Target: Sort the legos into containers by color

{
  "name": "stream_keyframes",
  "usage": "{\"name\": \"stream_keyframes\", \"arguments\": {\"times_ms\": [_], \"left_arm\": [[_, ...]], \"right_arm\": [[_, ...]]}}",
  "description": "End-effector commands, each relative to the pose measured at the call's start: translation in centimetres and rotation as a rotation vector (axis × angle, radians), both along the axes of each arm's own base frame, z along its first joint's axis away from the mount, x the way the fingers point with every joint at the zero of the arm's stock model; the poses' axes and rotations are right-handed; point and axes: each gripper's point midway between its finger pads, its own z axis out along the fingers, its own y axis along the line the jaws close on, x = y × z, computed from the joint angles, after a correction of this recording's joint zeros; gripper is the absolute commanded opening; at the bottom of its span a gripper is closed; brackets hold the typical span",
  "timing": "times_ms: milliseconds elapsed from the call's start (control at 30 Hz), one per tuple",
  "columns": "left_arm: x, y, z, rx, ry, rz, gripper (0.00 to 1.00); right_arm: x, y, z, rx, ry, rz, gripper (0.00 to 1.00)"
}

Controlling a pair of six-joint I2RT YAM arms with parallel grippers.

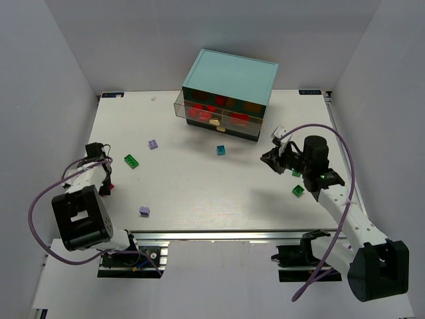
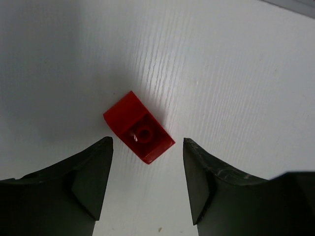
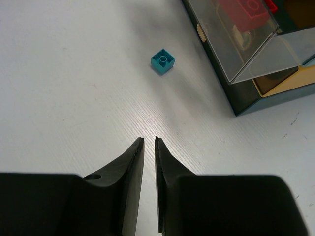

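Observation:
A red lego (image 2: 139,128) lies flat on the white table just ahead of my left gripper (image 2: 147,141), which is open, a finger on either side of the brick's near end and not touching it. In the top view the left gripper (image 1: 106,181) is at the table's left edge. My right gripper (image 3: 149,139) is shut and empty, held over bare table. A teal-blue lego (image 3: 163,61) lies ahead of it. The light-teal cabinet (image 1: 229,76) stands at the back, one clear drawer (image 1: 182,107) pulled out with red legos (image 1: 198,106) inside.
On the table are a green lego (image 1: 131,161) and a lavender one (image 1: 153,144) at the left, another lavender one (image 1: 144,211) near the front, and a green one (image 1: 298,191) beside the right arm. Grey walls enclose the table.

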Motion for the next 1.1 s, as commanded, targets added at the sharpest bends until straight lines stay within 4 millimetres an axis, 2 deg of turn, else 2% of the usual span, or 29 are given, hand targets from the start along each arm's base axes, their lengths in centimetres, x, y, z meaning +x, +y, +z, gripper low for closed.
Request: {"name": "stream_keyframes", "arguments": {"times_ms": [0, 233, 367, 500, 533, 600, 667, 733, 800, 833, 900, 933, 967, 1000, 1067], "left_arm": [[1.1, 1.4, 0.6, 0.036, -0.064, 0.045, 0.69], [0.6, 1.6, -2.2, -0.016, -0.027, 0.066, 0.69], [0.7, 1.6, -2.9, -0.032, -0.028, 0.064, 0.66], [1.0, 2.0, -3.1, -0.033, -0.031, 0.062, 0.5], [1.1, 2.0, -3.2, -0.034, -0.029, 0.058, 0.4], [1.4, 1.9, -3.1, -0.035, -0.035, 0.042, 0.31], [2.5, 1.3, -2.9, -0.061, -0.072, -0.016, 0.23], [4.4, -0.1, -2.1, -0.126, -0.145, -0.108, 0.18], [6.2, -0.7, -0.4, -0.133, -0.2, -0.217, 0.14], [7.5, -1.8, 1.1, -0.159, -0.268, -0.296, 0.12], [9.8, -2.9, 4.3, -0.118, -0.367, -0.47, 0.01], [11.1, -5.6, 7.1, -0.151, -0.475, -0.63, 0.0], [12.3, -6.7, 9.4, -0.09, -0.538, -0.781, 0.0], [13.1, -9.1, 12.7, -0.072, -0.634, -0.95, 0.0], [13.3, -11.3, 16.3, -0.042, -0.743, -1.076, 0.0]], "right_arm": [[0.9, -0.5, 0.2, -0.007, -0.027, -0.02, 0.2], [1.1, -0.8, -0.1, -0.007, -0.014, -0.03, 0.2], [1.1, -0.9, -0.1, -0.006, -0.013, -0.03, 0.2], [1.2, -1.0, -0.1, -0.004, -0.012, -0.032, 0.2], [1.1, -0.9, 0.0, -0.003, -0.013, -0.031, 0.2], [1.1, -0.9, 0.0, -0.002, -0.013, -0.03, 0.2], [1.0, -0.8, 0.1, 0.0, -0.015, -0.024, 0.2], [0.9, -0.8, 0.3, 0.003, -0.019, -0.023, 0.2], [0.8, -0.8, 0.4, 0.005, -0.02, -0.017, 0.2], [0.8, -0.8, 0.5, 0.005, -0.022, -0.015, 0.2], [0.6, -0.6, 0.8, 0.009, -0.031, -0.008, 0.2], [0.6, -0.6, 0.8, 0.011, -0.03, -0.004, 0.2], [0.6, -0.7, 0.9, 0.01, -0.033, -0.006, 0.2], [0.4, -0.5, 1.2, 0.016, -0.039, 0.003, 0.2], [0.2, -0.4, 1.4, 0.02, -0.046, 0.012, 0.2]]}}
